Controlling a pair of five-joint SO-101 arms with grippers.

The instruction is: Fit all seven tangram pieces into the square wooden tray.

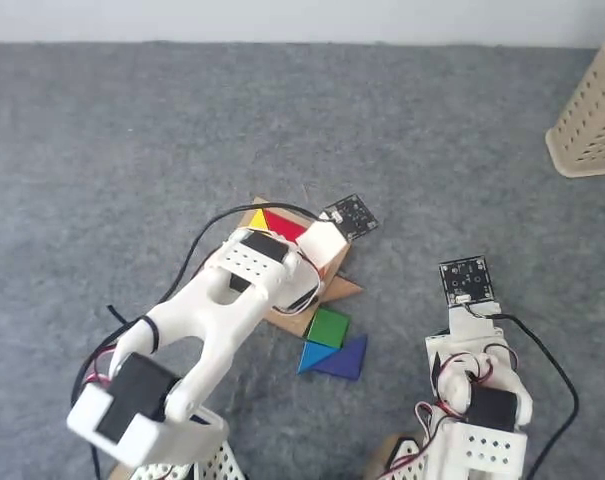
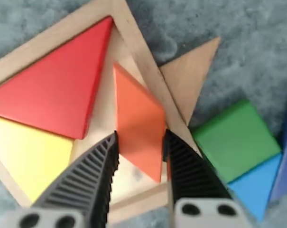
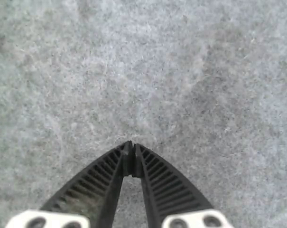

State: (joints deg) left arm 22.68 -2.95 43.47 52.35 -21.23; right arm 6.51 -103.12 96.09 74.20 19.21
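Note:
The square wooden tray point(image 2: 134, 29) lies on grey carpet, and in the high view my left arm point(image 1: 247, 270) covers most of it. A red triangle point(image 2: 58, 85) and a yellow piece point(image 2: 29, 152) lie inside it. My left gripper point(image 2: 141, 142) is shut on an orange parallelogram point(image 2: 138, 118), held over the tray's bare floor with one corner above the rim. Beside the tray lie a plain wooden triangle point(image 2: 190, 80), a green square point(image 2: 233, 137), a blue triangle point(image 2: 252, 185) and a purple piece point(image 1: 347, 358). My right gripper point(image 3: 133, 148) is shut over bare carpet, off to the right point(image 1: 472, 380).
A beige perforated basket point(image 1: 592, 110) stands at the far right edge. Grey carpet point(image 1: 132, 150) spreads wide to the left and behind the tray. Cables trail from both arm bases at the near edge.

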